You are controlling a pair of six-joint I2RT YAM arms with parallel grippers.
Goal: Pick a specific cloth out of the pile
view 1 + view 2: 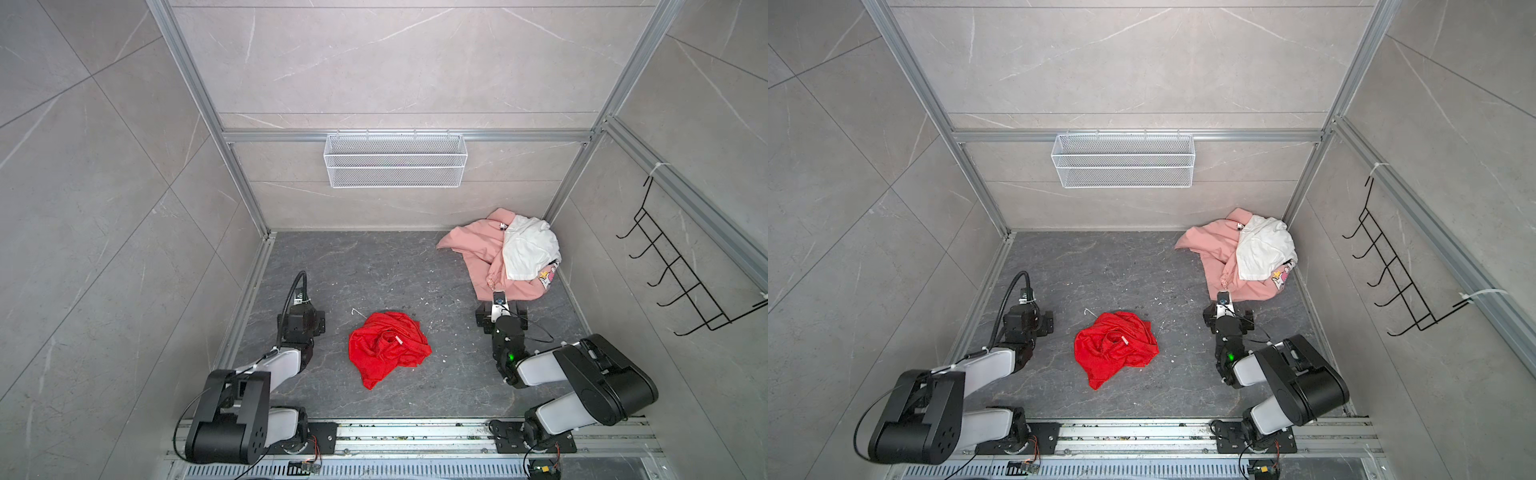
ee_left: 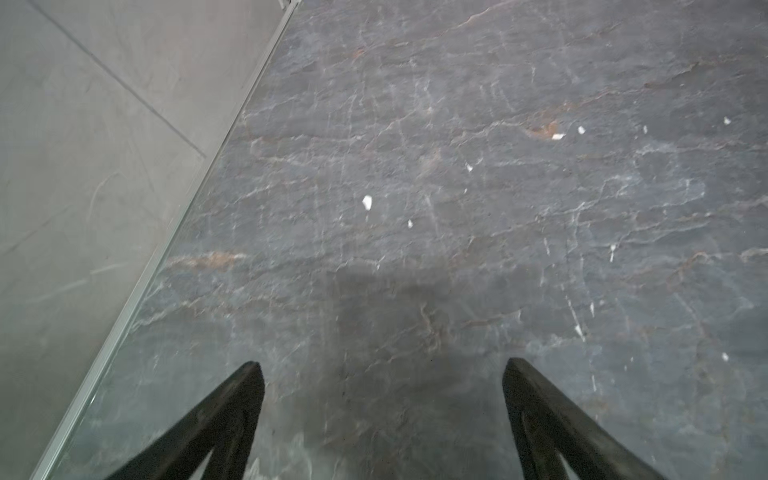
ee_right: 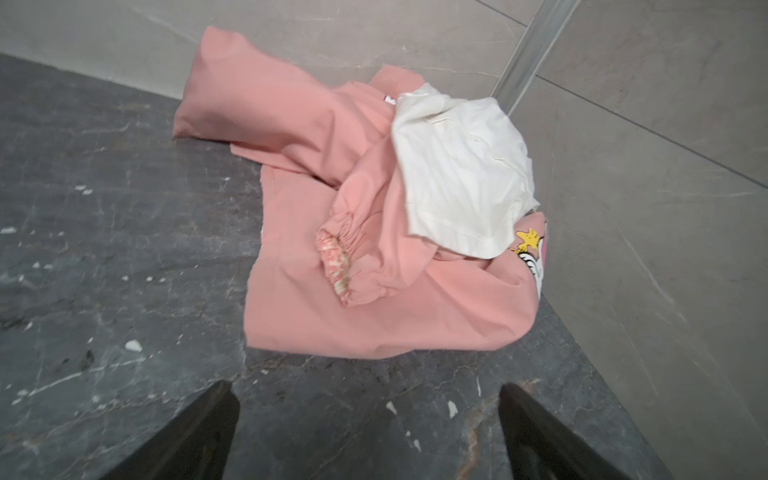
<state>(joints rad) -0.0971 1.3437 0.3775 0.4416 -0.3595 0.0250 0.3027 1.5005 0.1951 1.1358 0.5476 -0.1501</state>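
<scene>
Right gripper [image 3: 365, 388] sits closest in the right wrist view. Its jaws are wide apart with nothing between them, over bare dark tabletop [image 3: 124, 270]. It is aimed at the pile [image 3: 374, 249] just ahead and is not touching it. Left gripper [image 2: 383, 363] is the same: jaws spread, empty, over bare tabletop beside the left wall rail.

Red cloth [image 1: 386, 353] lies crumpled on its own on the tabletop between the two arms (white tag [image 1: 400, 340] facing up). It is well apart from the pile in the far right corner, and both top views agree. Neither gripper touches it.

The pile holds only the pink cartoon-print garment [image 1: 473, 249] with the white garment [image 1: 528, 249] on top. No red shows in it.

Status, my read: the pick-out looks done, with the target separated and both claws empty. What's left, if anything, is for the arms to back off to rest. No drop zone is marked in view, so I can't tell whether mid-table is the intended spot (wire basket [image 1: 395, 160] on the back wall is empty).
</scene>
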